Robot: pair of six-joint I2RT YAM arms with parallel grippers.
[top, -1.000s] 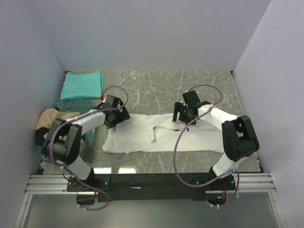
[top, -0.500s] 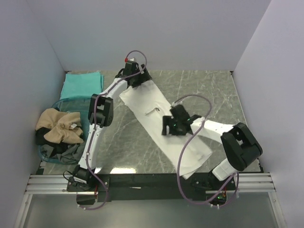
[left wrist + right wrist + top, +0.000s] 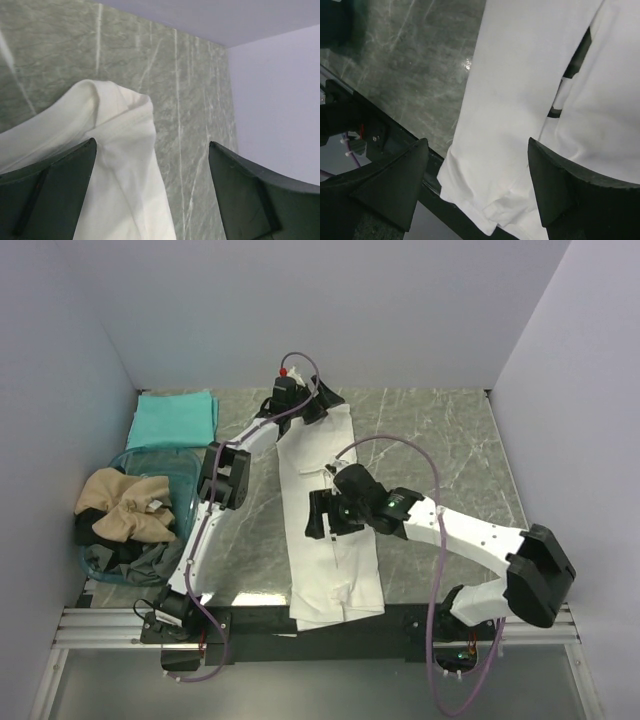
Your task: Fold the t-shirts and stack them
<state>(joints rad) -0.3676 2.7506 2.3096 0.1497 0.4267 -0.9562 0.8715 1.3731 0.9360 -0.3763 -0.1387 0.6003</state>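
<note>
The white t-shirt [image 3: 338,570] lies stretched out long. Your wrist views show the left gripper [image 3: 152,150] and right gripper [image 3: 477,145] spread wide, maybe just above it.

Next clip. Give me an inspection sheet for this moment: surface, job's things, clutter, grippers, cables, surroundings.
Surface: grey-green marbled table, glossy.
Job's things: white t-shirt laid out as a long strip from the far side to the near edge; teal t-shirt folded in the far left corner; tan t-shirt bunched in the bin.
Clutter: dark clothes, also in the bin.
Grippers: left gripper open at the white t-shirt's far end; right gripper open above its middle.
Cables: purple cables loop free off both arms.
Surroundings: pale walls on three sides; metal rail in front.
</note>
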